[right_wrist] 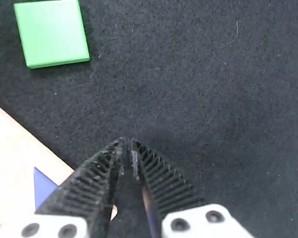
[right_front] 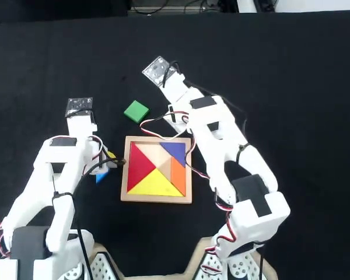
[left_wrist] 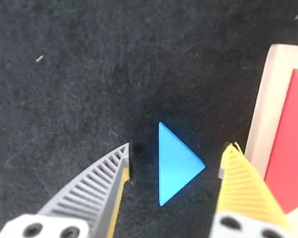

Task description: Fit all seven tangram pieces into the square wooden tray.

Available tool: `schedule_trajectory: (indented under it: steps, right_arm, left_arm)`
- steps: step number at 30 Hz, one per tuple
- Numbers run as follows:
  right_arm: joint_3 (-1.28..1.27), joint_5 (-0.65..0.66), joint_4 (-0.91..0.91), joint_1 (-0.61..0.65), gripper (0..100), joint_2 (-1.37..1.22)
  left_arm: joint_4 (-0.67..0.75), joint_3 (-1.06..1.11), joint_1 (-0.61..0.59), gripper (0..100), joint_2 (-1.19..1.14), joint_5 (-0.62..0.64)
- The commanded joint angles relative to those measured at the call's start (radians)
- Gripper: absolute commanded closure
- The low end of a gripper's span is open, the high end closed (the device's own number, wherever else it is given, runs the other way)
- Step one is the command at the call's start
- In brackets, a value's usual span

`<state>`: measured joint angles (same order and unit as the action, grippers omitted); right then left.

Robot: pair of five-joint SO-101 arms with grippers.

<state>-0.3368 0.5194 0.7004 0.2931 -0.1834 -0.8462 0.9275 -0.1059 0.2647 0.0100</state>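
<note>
The square wooden tray (right_front: 128, 195) lies between the two arms and holds red, yellow, orange, dark blue and tan pieces. A small light blue triangle (left_wrist: 176, 163) lies flat on the black cloth just outside the tray's left wall (left_wrist: 260, 106). My left gripper (left_wrist: 179, 148) is open around it, with the grey finger (left_wrist: 102, 186) on one side and the yellow finger (left_wrist: 243, 186) on the other, tips apart from the piece. A green square (right_wrist: 52, 32) lies on the cloth beyond the tray's far edge. My right gripper (right_wrist: 127, 145) is shut and holds nothing, above the cloth past the tray's far side.
Black cloth covers the table around the tray (right_wrist: 12, 148). In the high view the green square (right_front: 136, 111) sits left of the right arm's wrist (right_front: 184, 96), and the blue triangle (right_front: 101, 176) sits under the left arm (right_front: 64, 154). Cables run along both arms.
</note>
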Motion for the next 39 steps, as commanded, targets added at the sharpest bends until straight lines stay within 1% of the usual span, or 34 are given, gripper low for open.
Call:
schedule_trajectory:
  steps: [1, 6, 11, 14, 17, 20, 24, 30, 32, 35, 39]
  right_arm:
    - [0.058, 0.000, -0.015, -0.017, 98.7, 0.005]
    - [0.058, 0.000, -0.014, -0.017, 98.7, 0.004]
    - [0.058, 0.000, -0.014, -0.017, 98.7, 0.002]
    - [0.058, 0.000, -0.015, -0.017, 98.7, 0.002]
    - [0.058, 0.000, -0.015, -0.017, 98.7, 0.002]
    - [0.058, 0.000, -0.015, -0.017, 98.7, 0.002]
    - [0.058, 0.002, -0.015, -0.017, 98.7, 0.001]
    - [0.058, 0.002, -0.015, -0.017, 98.7, 0.001]
    - [0.058, 0.023, -0.014, -0.017, 98.7, 0.001]
    - [0.056, 0.040, -0.012, -0.017, 98.7, 0.001]
    - [0.056, 0.041, -0.012, -0.015, 98.7, 0.001]
  left_arm:
    - [-0.025, -0.044, 0.007, 72, -0.015, -0.011]
    - [-0.026, -0.105, 0.013, 72, -0.109, -0.005]
    - [-0.025, -0.116, 0.015, 72, -0.123, 0.003]
    - [-0.025, -0.116, 0.013, 72, -0.123, 0.057]
    - [-0.025, -0.114, 0.013, 77, -0.123, 0.087]
    - [-0.025, -0.114, 0.013, 81, -0.123, 0.086]
    - [-0.026, -0.110, 0.015, 81, -0.123, 0.083]
    - [-0.068, -0.114, 0.027, 82, -0.123, 0.083]
    - [-0.069, -0.110, 0.036, 81, -0.123, 0.080]
    - [-0.104, -0.131, 0.036, 81, -0.123, -0.006]
    - [-0.103, -0.137, 0.024, 73, -0.124, -0.071]
